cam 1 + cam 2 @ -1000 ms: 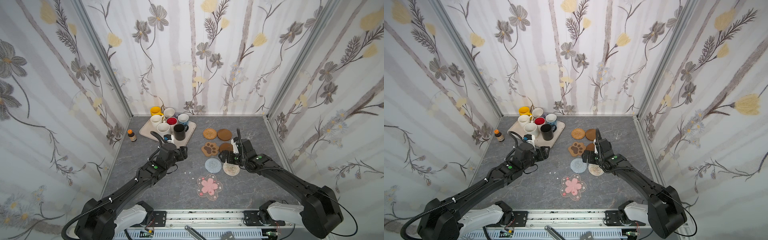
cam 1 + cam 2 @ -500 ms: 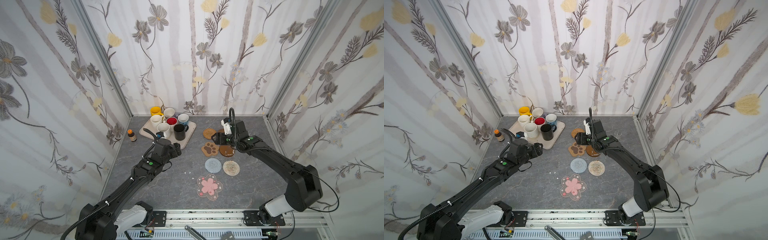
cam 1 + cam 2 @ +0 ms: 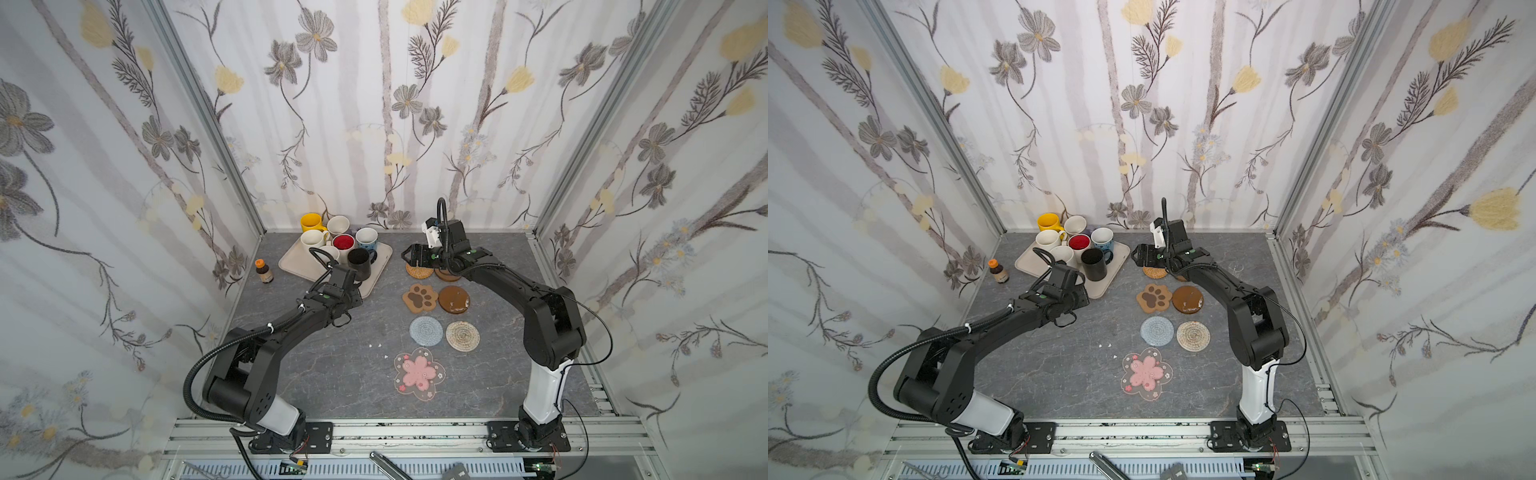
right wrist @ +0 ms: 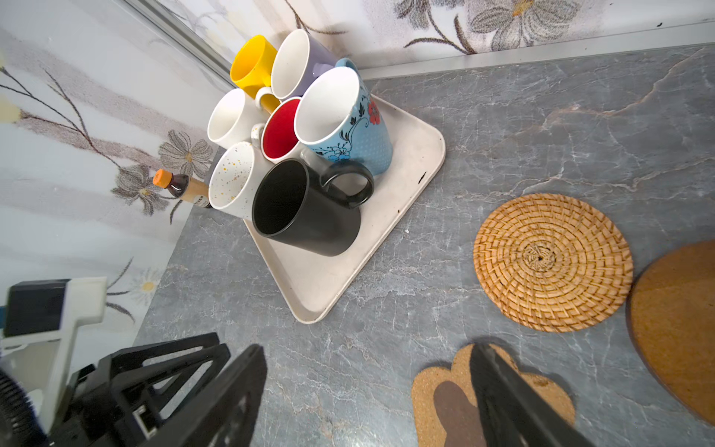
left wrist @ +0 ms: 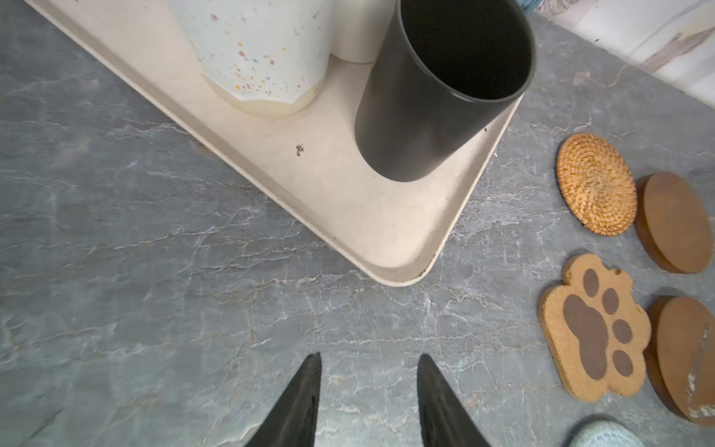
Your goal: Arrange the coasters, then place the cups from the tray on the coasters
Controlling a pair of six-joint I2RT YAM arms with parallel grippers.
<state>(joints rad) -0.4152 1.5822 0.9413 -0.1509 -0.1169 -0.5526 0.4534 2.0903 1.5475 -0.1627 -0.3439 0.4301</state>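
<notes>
The beige tray (image 3: pixel 297 266) stands at the back left and carries several cups, among them yellow (image 3: pixel 311 222), blue (image 4: pixel 348 127), red-lined white (image 3: pixel 343 242) and, nearest the front, black (image 3: pixel 359 262). My left gripper (image 5: pixel 369 356) hangs open and empty over bare table by the tray's near corner (image 5: pixel 398 271). Right of the tray lie the coasters in two columns: rattan (image 3: pixel 419 271), paw-print (image 3: pixel 419 297), two brown wooden rounds (image 3: pixel 454 299), grey-blue (image 3: pixel 426 331), beige braided (image 3: pixel 462 336) and pink blossom (image 3: pixel 419 372). My right gripper (image 3: pixel 409 255) is open and empty, raised above the rattan coaster (image 4: pixel 551 261).
An orange-capped brown bottle (image 3: pixel 264 271) stands by the left wall beside the tray. Flowered walls close the table in on three sides. A few white crumbs (image 3: pixel 376 345) lie left of the grey-blue coaster. The back wooden round (image 3: pixel 446 275) is partly hidden by the right arm.
My right gripper left the beige braided coaster at the front and swung back toward the rattan coaster by the tray. My left gripper stayed near the tray's corner, its jaws now narrower.
</notes>
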